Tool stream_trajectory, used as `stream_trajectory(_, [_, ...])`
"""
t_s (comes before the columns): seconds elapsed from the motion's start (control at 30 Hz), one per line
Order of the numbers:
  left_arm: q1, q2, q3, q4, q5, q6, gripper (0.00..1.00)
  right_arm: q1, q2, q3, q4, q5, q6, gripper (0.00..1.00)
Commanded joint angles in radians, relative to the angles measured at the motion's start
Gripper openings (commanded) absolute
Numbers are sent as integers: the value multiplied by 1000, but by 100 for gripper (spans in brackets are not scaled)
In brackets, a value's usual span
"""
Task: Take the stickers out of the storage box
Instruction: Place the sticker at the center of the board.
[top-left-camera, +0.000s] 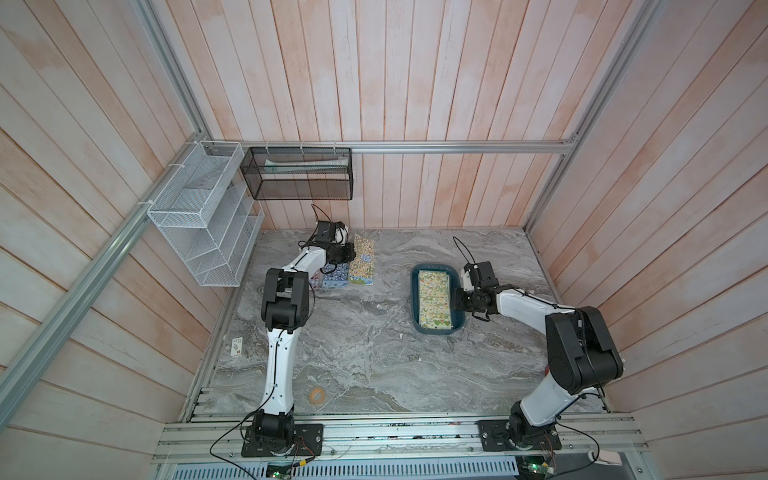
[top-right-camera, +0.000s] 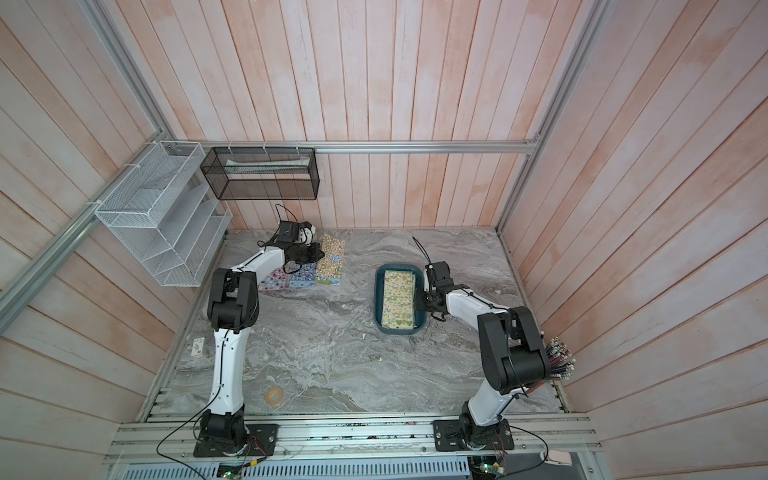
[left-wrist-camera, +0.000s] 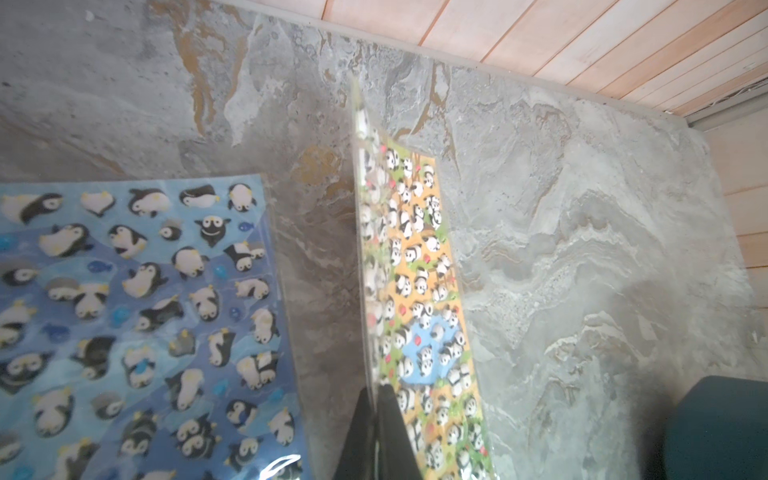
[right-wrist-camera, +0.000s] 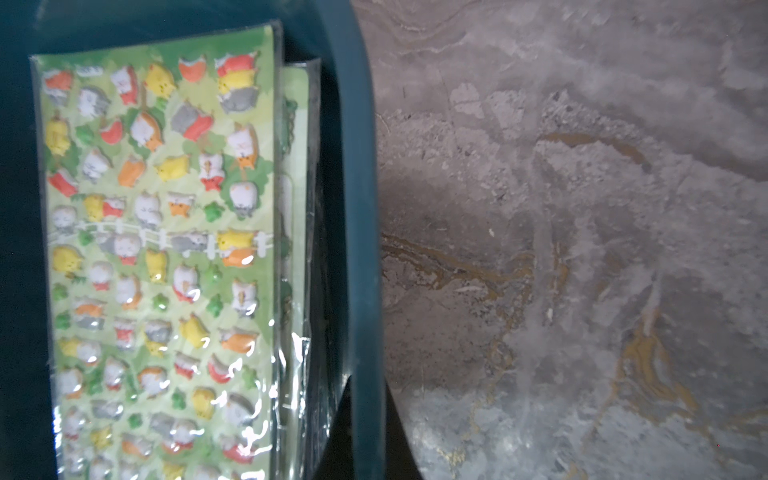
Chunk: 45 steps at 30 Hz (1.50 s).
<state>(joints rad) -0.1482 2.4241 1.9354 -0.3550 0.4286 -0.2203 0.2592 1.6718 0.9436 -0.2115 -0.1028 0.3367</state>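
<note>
Right hand (right-wrist-camera: 366, 419) astride storage box (right-wrist-camera: 360, 199) rim

Teal box (right-wrist-camera: 361, 208); green cat sheet (right-wrist-camera: 158, 249); blue penguin sheet (left-wrist-camera: 124, 311); orange panda sheet (left-wrist-camera: 424, 291)

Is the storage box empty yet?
No: in the right wrist view a green animal sticker sheet lies inside the teal storage box, with another sheet showing its edge beneath it.

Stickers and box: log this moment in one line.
left jaws: shut on panda sheet | right jaws: shut on storage box rim | inside: green sheet topmost
</note>
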Motion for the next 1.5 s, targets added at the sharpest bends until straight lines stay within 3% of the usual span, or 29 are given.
stream_trajectory(0.0, [0,17,-3,0,-3,23,8,5,12,30,8,10,-9,4])
stream_trajectory(0.27, [-19,-6,-31,5,-3,28,23,5,8,29,8,9,-8,4])
stream_trajectory(0.63, [-23,-53,-16,-31,-63,37,33,5,5,30,9,5,-7,4])
stream_trajectory(0.83, [-44,-145,14,-83,-107,67,38,5,3,29,11,6,-7,4])
stream_trajectory(0.97, [-118,-237,14,-109,-161,96,40,5,3,28,13,4,-5,5])
stream_trajectory(1.23, [-312,-385,-39,-118,-264,1,40,3,0,25,19,-11,0,5])
stream_trajectory(1.4, [-466,-394,-41,-164,-416,-74,41,2,-8,22,22,-14,2,5])
stream_trajectory(1.47, [-511,-382,-40,-172,-429,-95,42,0,-15,19,23,-12,2,5])
